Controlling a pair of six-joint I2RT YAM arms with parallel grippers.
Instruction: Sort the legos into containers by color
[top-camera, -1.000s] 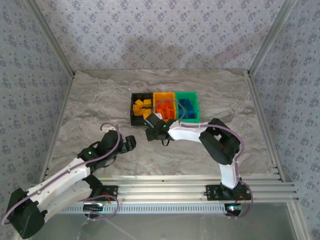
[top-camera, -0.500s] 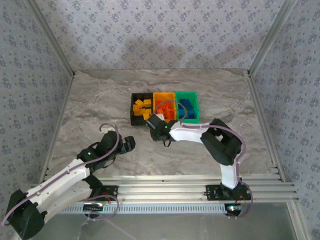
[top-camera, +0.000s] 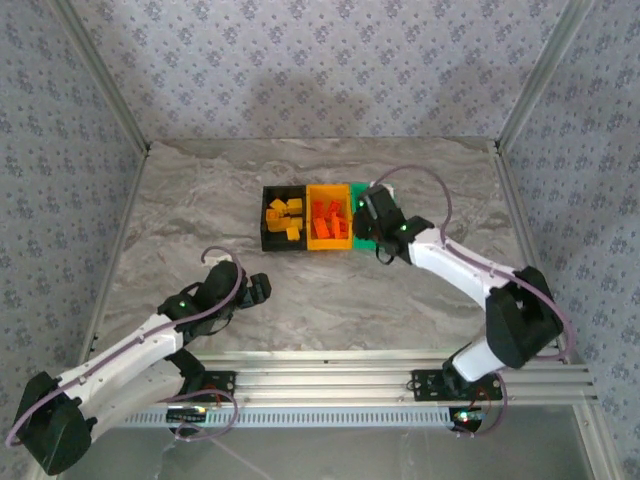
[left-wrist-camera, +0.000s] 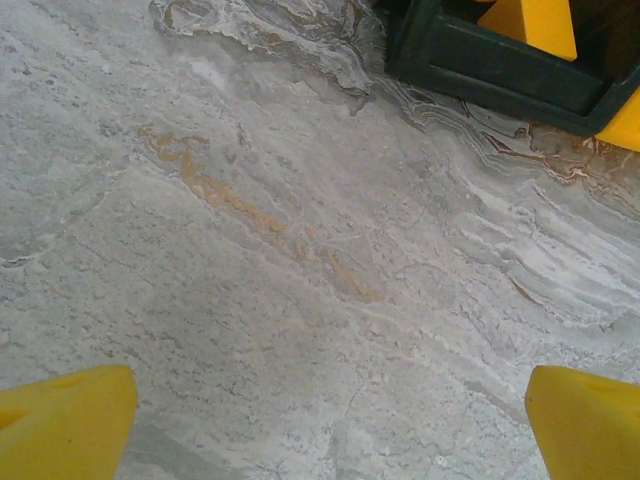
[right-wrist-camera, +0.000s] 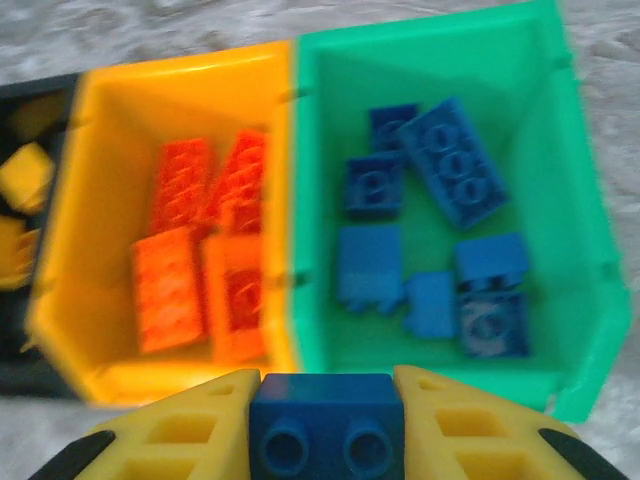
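Rightward since a second ago, my right gripper (top-camera: 370, 208) now hangs over the green bin (right-wrist-camera: 575, 250), centre frame, clamping one blue brick (right-wrist-camera: 325, 432); seven more lie inside. Lower left, my left gripper (top-camera: 262, 288) gapes.

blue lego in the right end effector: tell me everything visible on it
The blue lego is a small dark-blue plastic brick, two round studs visible on the face toward the wrist camera. It sits level, clamped between the right end effector's yellow fingers, one touching each side. It hangs by the near wall of the green bin, which holds other blue bricks.
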